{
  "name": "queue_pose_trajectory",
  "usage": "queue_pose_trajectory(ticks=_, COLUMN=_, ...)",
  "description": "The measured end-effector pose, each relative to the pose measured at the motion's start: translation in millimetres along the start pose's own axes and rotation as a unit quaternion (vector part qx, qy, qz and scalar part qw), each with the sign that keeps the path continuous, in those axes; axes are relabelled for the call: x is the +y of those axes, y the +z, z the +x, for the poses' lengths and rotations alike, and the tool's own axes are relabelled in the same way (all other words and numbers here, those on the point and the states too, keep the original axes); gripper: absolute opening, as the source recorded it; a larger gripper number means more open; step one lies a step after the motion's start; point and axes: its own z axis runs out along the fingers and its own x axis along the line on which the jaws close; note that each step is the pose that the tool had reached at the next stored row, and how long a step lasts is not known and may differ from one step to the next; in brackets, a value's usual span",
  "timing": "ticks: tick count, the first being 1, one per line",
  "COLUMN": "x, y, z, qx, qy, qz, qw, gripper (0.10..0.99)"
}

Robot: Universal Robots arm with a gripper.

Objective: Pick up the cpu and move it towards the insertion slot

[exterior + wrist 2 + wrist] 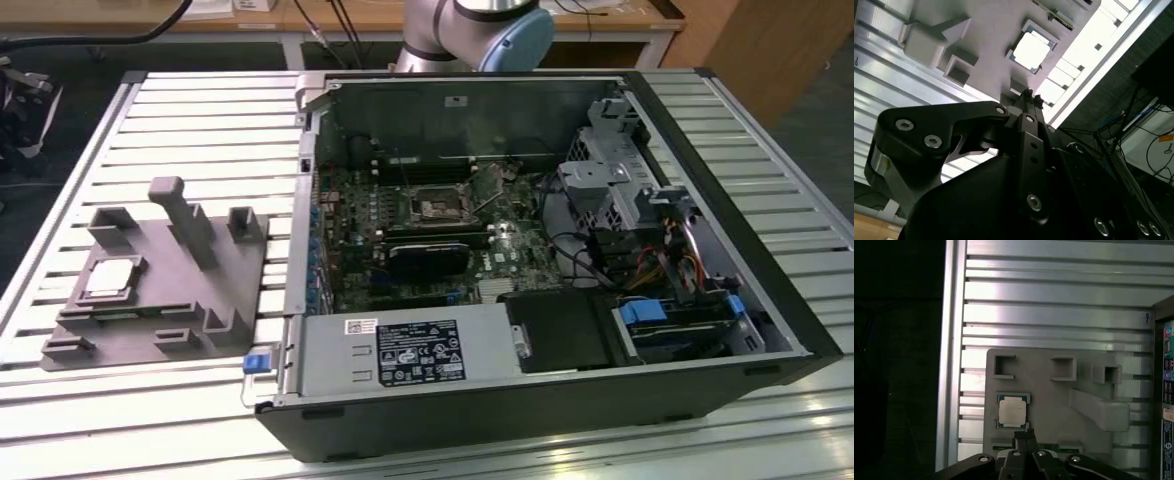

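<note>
Silver-topped, the cpu [110, 280] lies in a square pocket of the grey fixture plate [154, 312], near the plate's edge at the exterior view's left. Over the plate, close to the cpu, the gripper [1025, 436] has its fingers pressed together, empty. Off the plate's far side, toward the exterior view's right, the insertion slot [438, 207] sits inside the open computer case [534, 410].

A slatted aluminium table [160, 110] stands before a wooden workbench [614, 18], with dark floor [20, 220] beside it.
</note>
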Motion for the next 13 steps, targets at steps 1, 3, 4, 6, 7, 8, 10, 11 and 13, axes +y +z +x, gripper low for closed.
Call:
queue_pose_trajectory(ticks=1, x=-0.2, y=0.7, z=0.4, qx=0.0002, qy=0.0, qz=0.0001, qw=1.0, gripper=0.106)
queue_pose_trajectory(ticks=3, x=-0.4, y=3.6, z=1.3, qx=0.0001, qy=0.0, qz=0.0, qw=1.0, gripper=0.114)
queue_pose_trajectory(ticks=4, x=-0.5, y=5.3, z=1.7, qx=0.0002, qy=0.0, qz=0.0, qw=1.0, gripper=0.169)
queue_pose_trajectory(ticks=6, x=-0.6, y=9.0, z=2.0, qx=0.0003, qy=0.0, qz=0.0, qw=1.0, gripper=0.235)
queue_pose_trajectory(ticks=7, x=-0.7, y=10.8, z=2.0, qx=0.0005, qy=0.0, qz=0.0, qw=1.0, gripper=0.294)
queue_pose_trajectory(ticks=8, x=-0.8, y=12.5, z=2.1, qx=0.0008, qy=0.0, qz=0.0001, qw=1.0, gripper=0.294)
queue_pose_trajectory(ticks=10, x=-0.9, y=16.2, z=2.1, qx=0.001, qy=0.0, qz=0.0, qw=1.0, gripper=0.412)
queue_pose_trajectory(ticks=11, x=-1.0, y=18.0, z=2.2, qx=0.0011, qy=0.0, qz=0.0, qw=1.0, gripper=0.412)
queue_pose_trajectory(ticks=13, x=-1.4, y=21.7, z=2.6, qx=0.0011, qy=0.0, qz=0.0, qw=1.0, gripper=0.525)
